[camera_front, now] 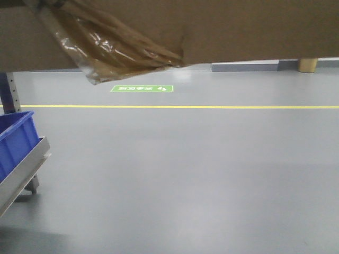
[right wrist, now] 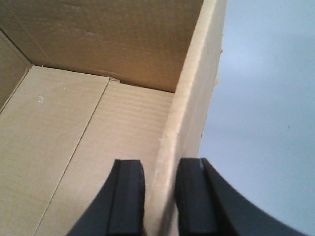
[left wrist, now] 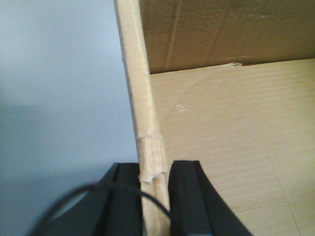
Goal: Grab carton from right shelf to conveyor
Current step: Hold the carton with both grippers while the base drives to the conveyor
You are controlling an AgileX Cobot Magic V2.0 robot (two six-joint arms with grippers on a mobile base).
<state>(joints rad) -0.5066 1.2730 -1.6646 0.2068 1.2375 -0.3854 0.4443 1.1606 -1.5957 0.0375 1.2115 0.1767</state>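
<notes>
Hanging across the 12 o'clock edge of the front view is the large plain brown corrugated cardboard carton [camera_front: 238,32]. A crumpled tuft of glossy amber packing tape [camera_front: 116,50] droops from its lower edge at about 11 o'clock. Below it spreads the smooth grey floor [camera_front: 185,180], crossed by 1 thin yellow line [camera_front: 222,107], with a small green floor sign [camera_front: 142,88] just beyond that line. At 8 o'clock a blue plastic bin [camera_front: 16,140] sits on a pale metal ledge [camera_front: 26,169], and a blue upright post [camera_front: 9,92] rises behind it.

From the left wrist, the left gripper [left wrist: 153,196] has its 2 black jaws clamped on the carton's upright side wall, 1 inside the box and 1 outside. A thin black cable [left wrist: 74,204] loops at 7 o'clock. The box's bare ribbed bottom lies toward 3 o'clock and grey floor toward 9 o'clock.

From the right wrist, the right gripper [right wrist: 162,196] pinches the opposite wall in the same way, its jaws closed on the cardboard edge. The box's interior lies toward 9 o'clock and grey floor toward 3 o'clock.
</notes>
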